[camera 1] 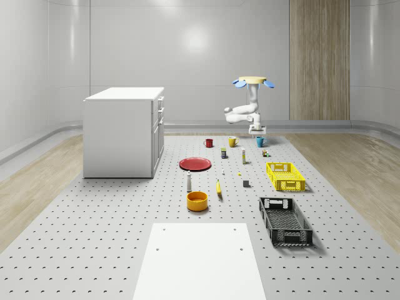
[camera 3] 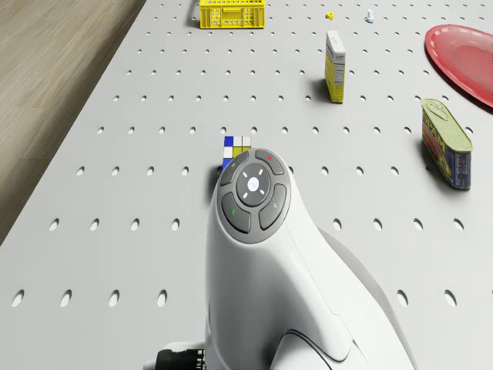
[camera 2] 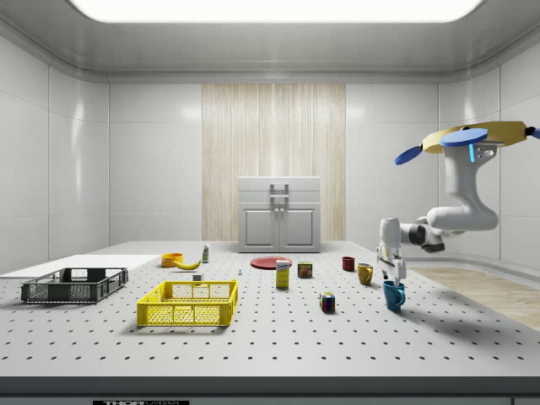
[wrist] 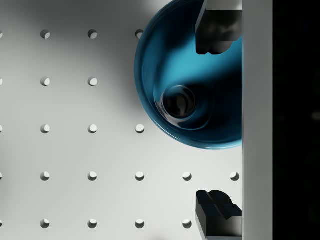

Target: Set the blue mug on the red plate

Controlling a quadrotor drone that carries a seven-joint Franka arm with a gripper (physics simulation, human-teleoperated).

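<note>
Your drone (camera 1: 253, 80) hovers over the blue mug (camera 2: 393, 294), jaws spread, 1 finger (wrist: 216, 27) inside its rim.

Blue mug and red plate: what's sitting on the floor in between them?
In the whole-scene view, between the blue mug and the red plate stand a yellow mug and a small can.

Wrist camera straight above mug (wrist: 192, 75)
</note>
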